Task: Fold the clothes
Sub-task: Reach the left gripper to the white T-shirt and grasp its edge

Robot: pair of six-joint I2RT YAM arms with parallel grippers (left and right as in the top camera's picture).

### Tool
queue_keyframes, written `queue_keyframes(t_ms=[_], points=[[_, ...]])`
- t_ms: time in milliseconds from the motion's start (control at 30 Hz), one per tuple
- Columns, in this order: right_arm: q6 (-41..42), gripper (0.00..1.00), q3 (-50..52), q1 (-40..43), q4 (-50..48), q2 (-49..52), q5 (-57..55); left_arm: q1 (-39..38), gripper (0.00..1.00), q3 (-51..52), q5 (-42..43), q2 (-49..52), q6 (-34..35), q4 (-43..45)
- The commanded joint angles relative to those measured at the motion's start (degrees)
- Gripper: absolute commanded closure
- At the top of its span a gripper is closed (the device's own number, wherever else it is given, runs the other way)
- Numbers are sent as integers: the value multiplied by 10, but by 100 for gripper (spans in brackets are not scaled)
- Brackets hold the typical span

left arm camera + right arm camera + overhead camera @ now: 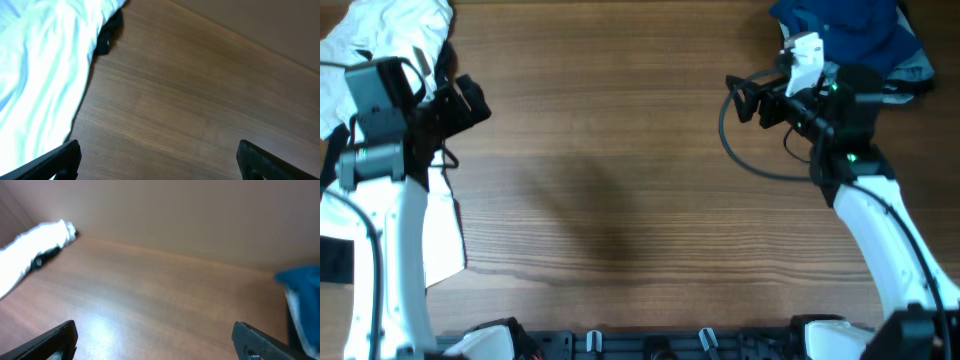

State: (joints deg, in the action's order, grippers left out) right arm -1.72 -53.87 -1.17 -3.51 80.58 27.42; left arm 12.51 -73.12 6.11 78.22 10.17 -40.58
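**Both grippers empty, shirt untouched**

The white T-shirt [390, 25] lies crumpled at the frame's upper left, just beside the left gripper [472, 100]. That and the right gripper [744, 100] gape wide, holding nothing. The shirt is probably light and limp, so pinch a hem corner.

You are working over a wooden table [620, 200] of brown, side-to-side grain. It spreads between and ahead of the left fingers [57, 160] and the right fingers [52, 341]. Beyond the right fingers the tabletop ends at a plain beige wall [175, 210]. Soft light puts a pale sheen on the wood just ahead of them, and a faint shadow darkens the table's middle.
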Motion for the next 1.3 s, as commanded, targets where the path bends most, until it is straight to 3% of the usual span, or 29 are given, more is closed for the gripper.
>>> queue_keyframes(t_ms=[0, 300, 400, 633, 933, 1267], points=[[2, 0, -57, 1, 57, 57, 27, 1, 0, -10, 9, 48, -7, 17], [9, 0, -70, 1, 73, 70, 26, 2, 0, -10, 9, 62, -8, 23], [36, 0, -70, 0, 71, 71, 26, 14, 0, -10, -29, 62, -8, 37], [33, 0, -70, 0, 75, 71, 26, 164, 0, -10, -30, 91, -9, 76], [32, 0, -70, 0, 104, 71, 19, 191, 7, -10, -12, 194, -7, -84], [33, 1, -70, 0, 102, 71, 9, 177, 12, -9, -10, 351, -100, -111]])
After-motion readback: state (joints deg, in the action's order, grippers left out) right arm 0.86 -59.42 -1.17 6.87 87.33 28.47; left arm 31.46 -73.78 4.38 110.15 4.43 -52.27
